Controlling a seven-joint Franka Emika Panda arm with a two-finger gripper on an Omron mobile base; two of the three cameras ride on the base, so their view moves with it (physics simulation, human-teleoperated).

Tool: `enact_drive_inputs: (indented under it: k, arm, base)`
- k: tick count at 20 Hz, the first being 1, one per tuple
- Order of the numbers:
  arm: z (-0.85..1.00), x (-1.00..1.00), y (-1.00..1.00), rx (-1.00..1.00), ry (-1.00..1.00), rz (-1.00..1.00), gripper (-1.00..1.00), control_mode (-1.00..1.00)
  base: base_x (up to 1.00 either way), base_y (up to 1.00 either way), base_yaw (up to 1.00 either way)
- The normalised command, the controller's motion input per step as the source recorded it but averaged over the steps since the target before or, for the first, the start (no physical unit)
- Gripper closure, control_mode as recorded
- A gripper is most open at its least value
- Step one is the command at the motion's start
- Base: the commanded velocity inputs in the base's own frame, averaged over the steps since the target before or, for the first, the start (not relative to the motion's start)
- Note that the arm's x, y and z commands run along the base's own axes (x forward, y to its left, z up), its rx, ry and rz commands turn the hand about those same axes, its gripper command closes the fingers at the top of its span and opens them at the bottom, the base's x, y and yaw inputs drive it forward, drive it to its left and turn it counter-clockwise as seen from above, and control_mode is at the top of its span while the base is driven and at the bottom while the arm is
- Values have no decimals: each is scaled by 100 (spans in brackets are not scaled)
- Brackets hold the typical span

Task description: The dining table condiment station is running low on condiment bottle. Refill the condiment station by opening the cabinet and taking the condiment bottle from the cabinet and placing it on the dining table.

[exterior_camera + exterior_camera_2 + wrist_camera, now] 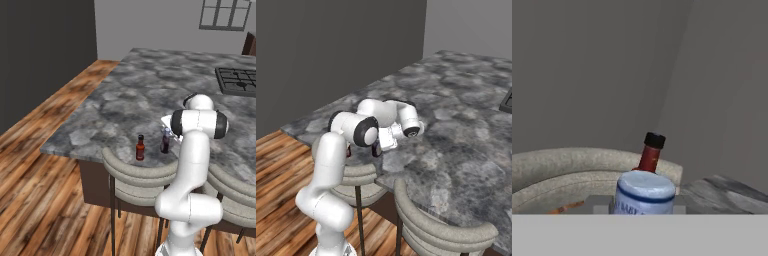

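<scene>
Here the small dark purple condiment bottle (165, 141) with its pale label and lighter cap stands upright on the grey marbled stone top of the dining table (125, 100), close to the table's near edge. Just beside it, to its left in the left base view, stands a small red bottle with a black cap (140, 148), also upright; the two are near each other but apart.

The white arm's two-finger gripper (169, 131) is down at the purple bottle. In the hand view the bottle's pale cap and the top of its label (645, 192) sit right at the bottom centre, directly in front of the camera, with the red bottle (650, 152) rising behind it. The finger tips themselves are hidden (the bottle and the band at the bottom cover them), so whether the jaws press the bottle or stand a little off it cannot be told. In the right base view the hand (387, 141) is bent low over the table edge, and a dark sliver of the bottle (376, 149) shows under it.

A curved beige upholstered chair back (137, 175) stands just beside the table edge, below the two bottles.
</scene>
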Motion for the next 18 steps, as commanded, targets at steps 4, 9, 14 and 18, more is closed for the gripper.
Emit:
enact_drive_inputs:
  k: [4, 9, 14, 18]
  arm:
    - [-27, 0, -15, 0, 0, 9, 100, -100]
    - [-25, 5, 0, 0, 0, 2, -100, -100]
    - [-24, 17, 0, 0, 0, 0, -100, -100]
    - [-4, 1, 0, 0, 0, 0, -100, -100]
  base:
    - [0, 0, 0]
    - [0, 0, 0]
    - [0, 0, 0]
    - [0, 0, 0]
